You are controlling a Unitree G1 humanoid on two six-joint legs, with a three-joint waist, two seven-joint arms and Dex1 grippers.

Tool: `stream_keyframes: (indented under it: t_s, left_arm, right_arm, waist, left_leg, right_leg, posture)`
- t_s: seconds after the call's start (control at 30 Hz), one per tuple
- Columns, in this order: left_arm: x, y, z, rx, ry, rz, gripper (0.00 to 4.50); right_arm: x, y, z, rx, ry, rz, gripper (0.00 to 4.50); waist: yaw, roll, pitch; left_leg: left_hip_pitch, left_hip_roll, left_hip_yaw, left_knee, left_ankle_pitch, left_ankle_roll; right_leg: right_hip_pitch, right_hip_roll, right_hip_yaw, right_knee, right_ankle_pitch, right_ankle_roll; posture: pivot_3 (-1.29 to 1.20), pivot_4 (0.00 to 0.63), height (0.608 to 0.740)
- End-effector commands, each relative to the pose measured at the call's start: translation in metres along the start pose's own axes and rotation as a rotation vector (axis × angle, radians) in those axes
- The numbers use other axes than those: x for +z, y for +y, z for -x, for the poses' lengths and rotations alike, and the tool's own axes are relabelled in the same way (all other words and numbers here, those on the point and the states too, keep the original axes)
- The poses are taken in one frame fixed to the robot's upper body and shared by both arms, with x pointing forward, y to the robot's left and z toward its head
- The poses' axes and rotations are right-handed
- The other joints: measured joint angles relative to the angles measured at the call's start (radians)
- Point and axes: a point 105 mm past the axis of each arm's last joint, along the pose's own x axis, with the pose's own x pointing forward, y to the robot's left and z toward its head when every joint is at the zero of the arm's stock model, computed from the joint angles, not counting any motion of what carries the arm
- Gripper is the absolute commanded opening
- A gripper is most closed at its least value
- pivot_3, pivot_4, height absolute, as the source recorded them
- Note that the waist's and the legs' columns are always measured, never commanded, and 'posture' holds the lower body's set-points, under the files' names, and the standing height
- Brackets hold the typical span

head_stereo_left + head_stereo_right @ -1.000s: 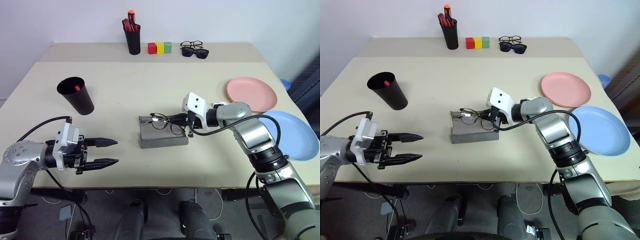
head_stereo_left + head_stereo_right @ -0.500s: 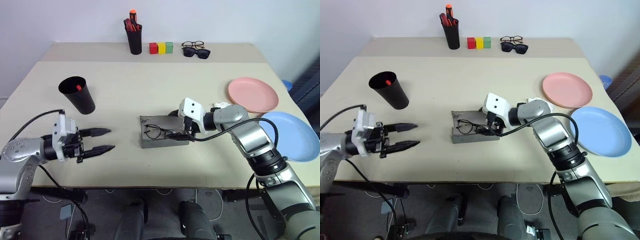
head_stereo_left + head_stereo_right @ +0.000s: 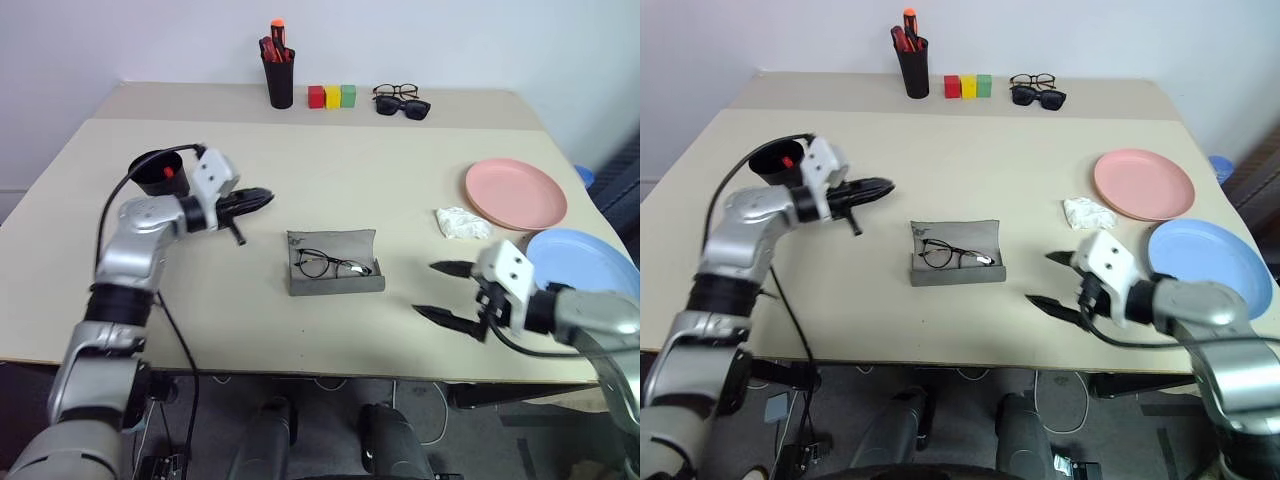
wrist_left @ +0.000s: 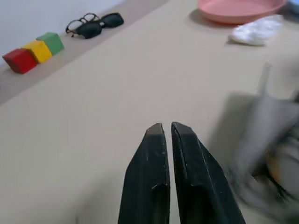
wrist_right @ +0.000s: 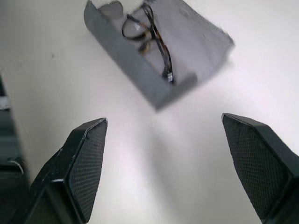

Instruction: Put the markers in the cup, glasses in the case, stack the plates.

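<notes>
Scanning left to right, we see our left gripper point(image 3: 262, 197) clenched and empty beside the black cup point(image 3: 160, 172); the wire-frame glasses point(image 3: 330, 265) lie inside the grey case point(image 3: 334, 264), and our right gripper point(image 3: 442, 290) stands released at four o'clock of it.

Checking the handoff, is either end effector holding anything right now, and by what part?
Nothing is held. The left end effector is shut on air; the right end effector is open, apart from the glasses lying in the case.

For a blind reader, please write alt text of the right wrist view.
The open end effector hangs over a pale table, its two black fingers wide apart. Beyond them lies the open grey case with the thin glasses inside.
</notes>
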Motion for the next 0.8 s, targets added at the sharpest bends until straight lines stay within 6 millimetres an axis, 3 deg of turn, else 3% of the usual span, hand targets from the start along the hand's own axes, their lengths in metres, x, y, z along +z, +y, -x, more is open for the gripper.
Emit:
stream_keyframes:
  t_s: [0.03,0.17,0.33,0.53,0.8]
  left_arm:
    - [0.009,0.012,-0.015,0.015,0.015,-0.078,0.02]
    - [0.006,0.005,-0.041,-0.046,0.067,-0.122,0.02]
    - [-0.002,-0.021,-0.049,-0.27,0.125,-0.066,0.02]
    - [0.005,-0.054,-0.026,-0.687,0.175,0.152,0.02]
    - [-0.01,-0.095,-0.006,-0.878,0.286,0.153,0.02]
  right_arm:
    - [0.011,0.002,0.013,-0.072,-0.059,0.039,3.99]
    - [0.004,0.006,0.019,-0.145,-0.076,0.026,3.99]
    - [0.005,0.011,0.016,-0.175,-0.093,0.022,3.99]
    - [0.0,0.008,0.016,-0.211,-0.093,0.025,3.99]
    - [-0.005,0.007,0.013,-0.242,-0.098,0.002,3.99]
  waist:
    - [-0.004,0.0,0.0]
    - [0.002,-0.001,0.0]
    - [0.003,-0.001,0.001]
    - [0.003,-0.003,0.001]
    - [-0.003,-0.002,0.001]
  left_leg:
    - [0.0,0.0,0.0,0.0,0.0,0.0]
    - [0.0,0.0,0.0,0.0,0.0,0.0]
    - [0.0,0.0,0.0,0.0,0.0,0.0]
    - [-0.002,0.0,0.0,0.0,0.0,0.0]
    - [-0.001,0.001,-0.001,0.0,0.0,0.0]
  right_leg:
    - [0.0,0.0,0.0,0.0,0.0,0.0]
    - [0.0,0.0,0.0,0.0,-0.001,0.001]
    - [0.0,0.0,0.0,-0.001,-0.001,0.002]
    - [0.0,0.0,-0.001,-0.001,-0.002,-0.002]
    - [0.0,0.0,0.0,0.0,-0.002,-0.003]
  posture:
    - [0.0,0.15,0.74]
    - [0.0,0.15,0.74]
    - [0.0,0.15,0.74]
    - [0.0,0.15,0.74]
    - [0.0,0.15,0.74]
